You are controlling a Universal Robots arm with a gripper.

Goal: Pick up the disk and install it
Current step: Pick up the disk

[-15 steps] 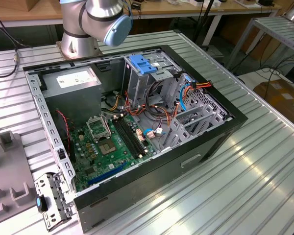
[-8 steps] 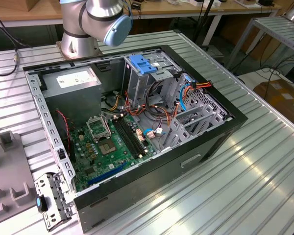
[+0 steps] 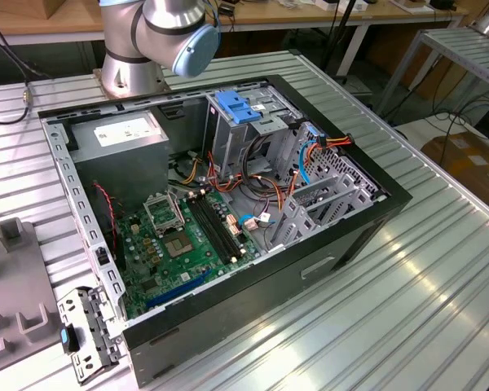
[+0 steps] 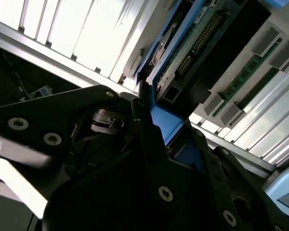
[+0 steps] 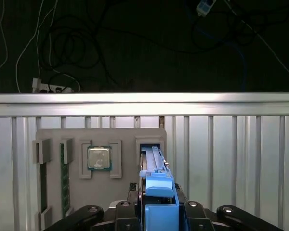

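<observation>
Exterior view: the open case (image 3: 228,322) stands on the ribbed table (image 3: 407,309) beside the grey tray (image 3: 16,285), toward the exterior view's right. The arm (image 3: 159,32) is mounted behind the case. The drive cage (image 3: 228,142), topped by a blue latch (image 3: 236,107), lies at the end of the case away from the tray.

Second wrist view: at the tray, the gripper (image 4: 168,126) has hold of the disk (image 4: 192,53). Its dark fingers (image 4: 140,115) are drawn in narrow, pressing either side of the blue rail. The disk's green board and connector face the camera, with a memory stick (image 4: 253,74) lying in the tray beyond.

First wrist view: the disk (image 5: 156,178) stands edge-on in the gripper (image 5: 158,201), directly over its slot in the tray (image 5: 125,137). A chip (image 5: 98,158) sits in the next recess and memory sticks (image 5: 65,178) at the tray's other end. From this angle it is hard to tell whether the disk's far end has cleared the slot.

The grasp appears made, and the disk is at the tray, well apart from the case. The install itself is not yet done.
</observation>
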